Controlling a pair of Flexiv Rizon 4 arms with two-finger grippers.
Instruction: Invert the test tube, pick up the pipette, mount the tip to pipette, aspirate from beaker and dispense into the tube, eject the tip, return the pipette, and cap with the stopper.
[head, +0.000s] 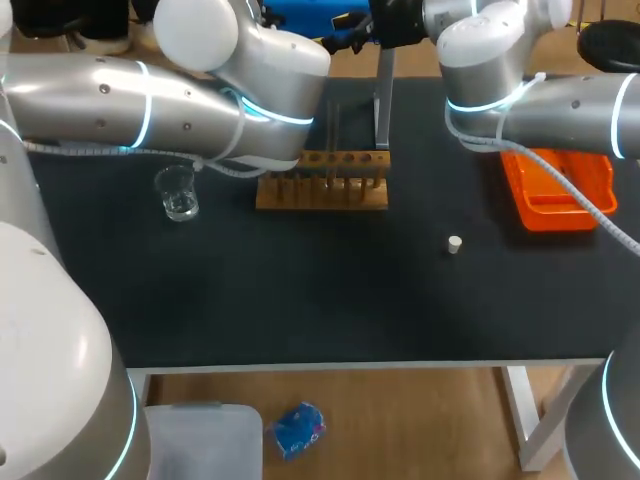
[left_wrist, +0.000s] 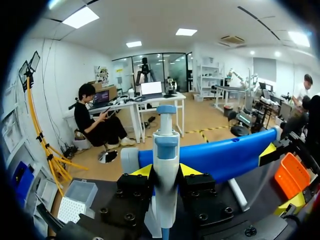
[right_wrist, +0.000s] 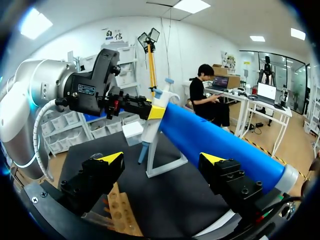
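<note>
Right now the left gripper (left_wrist: 165, 172) is clamped on the pipette (left_wrist: 166, 142), one finger on either side of the white body just under the blue collar, with the plunger knob sticking out ahead. The pipette is at the back of the table, by its stand (right_wrist: 167, 160); can't tell if it's clear of the hanger. The right gripper (right_wrist: 161, 159) is spread wide with nothing in it, and the wooden rack (head: 322, 180) is just below it. The beaker (head: 178, 193) is left of the rack and the stopper (head: 454, 244) lies loose on the mat to the right, with the orange tray (head: 558, 190) beyond. Can't pick out the tube. Handling guess: the pipette is light, rigid, smooth plastic and could twist in a two-finger pinch. The mid-body hold looks right; keep off the plunger and ejector. The beaker is glass, likely fragile.
</note>
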